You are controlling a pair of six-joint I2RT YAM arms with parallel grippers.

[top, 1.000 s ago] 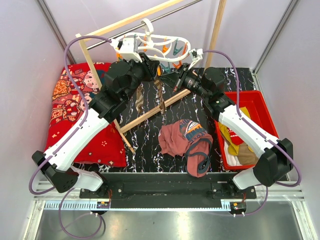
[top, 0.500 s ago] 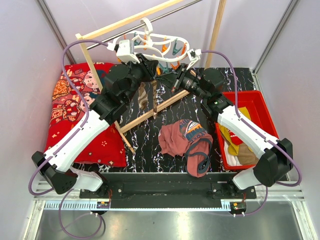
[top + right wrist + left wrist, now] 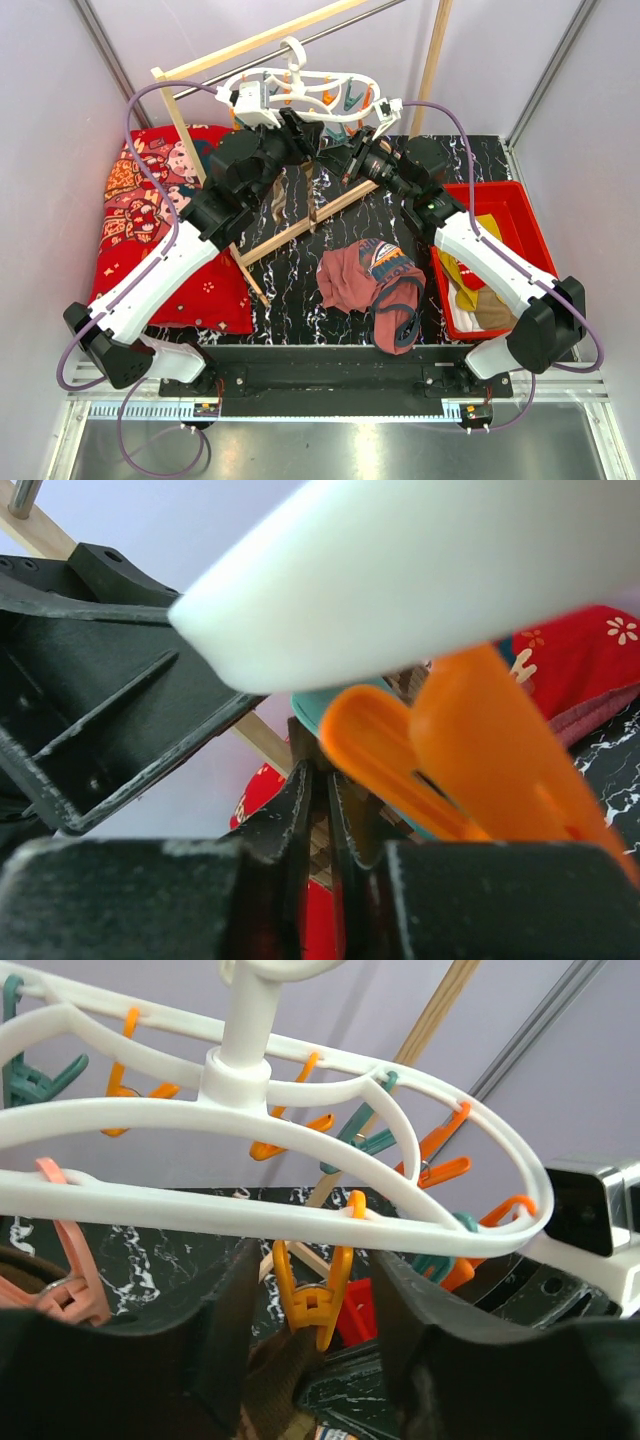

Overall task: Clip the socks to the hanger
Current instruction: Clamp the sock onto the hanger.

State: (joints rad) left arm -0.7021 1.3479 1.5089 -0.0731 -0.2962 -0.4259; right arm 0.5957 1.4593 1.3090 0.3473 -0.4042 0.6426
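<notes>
The white hanger (image 3: 300,85) hangs from the rail at the back, with orange and teal pegs along its rings (image 3: 300,1120). In the left wrist view one orange peg (image 3: 310,1300) bites the top of a brown-and-tan striped sock (image 3: 270,1370), which hangs down below it (image 3: 283,190). My left gripper (image 3: 318,1260) is open, a finger on each side of that peg and clear of it (image 3: 305,135). My right gripper (image 3: 322,775) sits just under the hanger's right end (image 3: 338,155). Its jaws stand a thin slit apart at the sock's edge, and a grip does not show.
A red tray (image 3: 520,195) on the right holds yellow socks (image 3: 465,270). A rust-maroon garment (image 3: 370,275) lies mid-table. A red cartoon cushion (image 3: 150,220) covers the left side. A wooden bar of the rack (image 3: 300,225) slants across under the arms.
Both grippers stayed at the hanger with the striped sock. The left jaws have spread apart off the orange peg, which now holds the sock. The right jaws parted slightly.
</notes>
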